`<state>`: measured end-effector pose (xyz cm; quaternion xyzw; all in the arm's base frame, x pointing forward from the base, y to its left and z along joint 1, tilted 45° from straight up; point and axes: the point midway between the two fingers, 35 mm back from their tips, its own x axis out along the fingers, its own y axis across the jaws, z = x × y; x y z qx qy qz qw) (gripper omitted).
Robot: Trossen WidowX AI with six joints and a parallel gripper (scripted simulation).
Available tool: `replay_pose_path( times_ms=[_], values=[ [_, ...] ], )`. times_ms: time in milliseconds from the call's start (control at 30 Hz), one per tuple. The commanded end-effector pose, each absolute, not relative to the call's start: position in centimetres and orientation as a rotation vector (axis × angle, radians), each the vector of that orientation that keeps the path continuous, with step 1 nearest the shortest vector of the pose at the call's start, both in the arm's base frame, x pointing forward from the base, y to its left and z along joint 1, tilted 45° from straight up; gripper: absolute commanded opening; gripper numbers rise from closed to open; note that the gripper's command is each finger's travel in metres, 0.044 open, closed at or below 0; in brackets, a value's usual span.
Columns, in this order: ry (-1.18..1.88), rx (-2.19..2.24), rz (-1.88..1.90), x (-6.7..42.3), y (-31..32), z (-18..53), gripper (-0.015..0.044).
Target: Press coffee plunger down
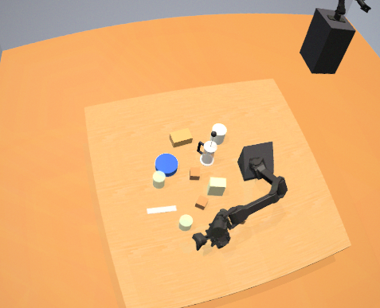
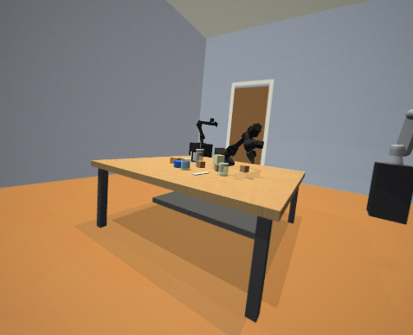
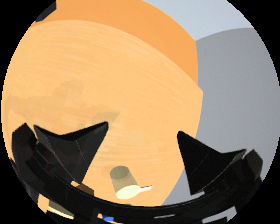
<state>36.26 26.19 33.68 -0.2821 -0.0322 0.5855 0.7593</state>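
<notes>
The coffee press [image 1: 208, 156] [image 2: 199, 155] stands upright near the middle of the table, with a white lid, a black side handle and a glassy body. Its black plunger knob [image 1: 213, 134] stands on a thin rod well above the lid. The press is not recognisable in the wrist view. My gripper [image 1: 209, 244] [image 3: 143, 130] is open and empty. It hangs above the table's front part, far from the press, beyond the nearer pale green cylinder.
A white canister [image 1: 219, 134] stands close behind the press. Around it are a yellow block [image 1: 181, 137], a blue disc [image 1: 166, 164], a pale green block [image 1: 217, 186], two pale green cylinders [image 1: 158, 180] [image 1: 186, 222], small brown cubes [image 1: 194, 173] [image 2: 244, 168] and a white strip [image 1: 162, 209].
</notes>
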Motion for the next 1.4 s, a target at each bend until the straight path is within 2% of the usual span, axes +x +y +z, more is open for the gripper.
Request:
replay_pose_path(
  times_ms=[0,200,400,600,833,1100,1367],
  values=[
    [0.062,-0.552,1.162,38.6,20.8,31.8,0.0440],
    [0.293,-0.398,0.955,41.1,10.8,27.8,0.0440],
    [0.486,-0.192,0.725,40.5,0.2,23.8,0.0440],
    [0.630,0.072,0.472,36.8,-9.7,20.0,0.0440],
    [0.725,0.413,0.150,29.4,-18.7,15.9,0.0440],
    [0.709,0.809,-0.156,20.4,-23.8,12.7,0.0440],
    [0.705,0.835,-0.176,19.7,-21.9,10.3,0.0440]
  ],
)
